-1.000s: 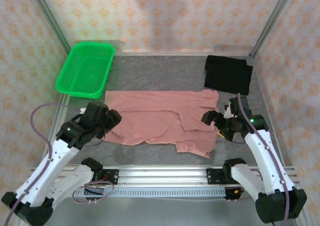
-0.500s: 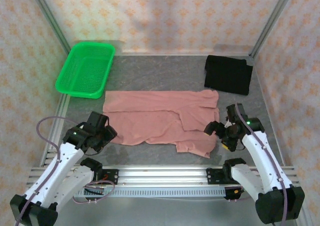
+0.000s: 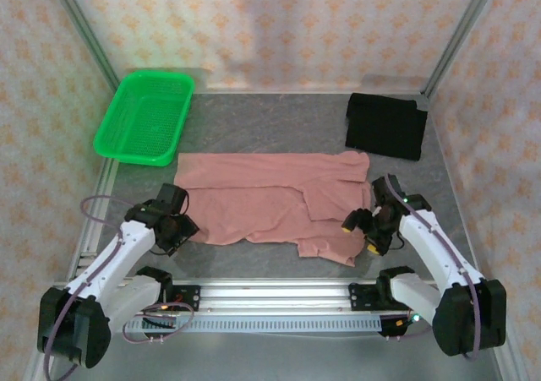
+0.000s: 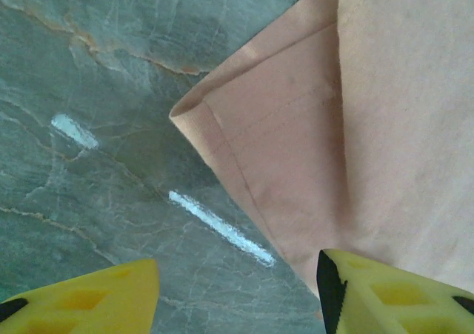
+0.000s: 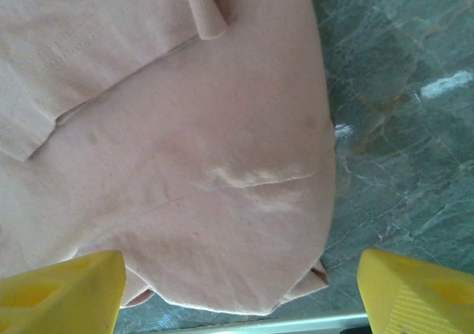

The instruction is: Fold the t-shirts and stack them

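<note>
Basket: green mesh, at the far left corner of the table, right beside the pink shirt's far left corner, well apart from the black shirt.

Left gripper: low at the near left corner of the pink shirt. From the wrist, jaws apart with nothing clamped. One yellow fingertip over bare table, the other at the cloth's edge.

Pink shirt: spread flat across the middle of the table, long side running left to right, a flap folded over on its right half. Left wrist view adds the stitched hem, the doubled corner and two white streaks on the marbled surface, all too fine for the top view.

Right gripper: at the near right end of the pink shirt. From the wrist, jaws wide, a rounded fold of cloth lying between the yellow tips, right tip over bare table, nothing gripped.

Black shirt: folded to a rectangle at the far right corner, just beside the pink shirt's far right corner; touching or apart, cannot tell.
</note>
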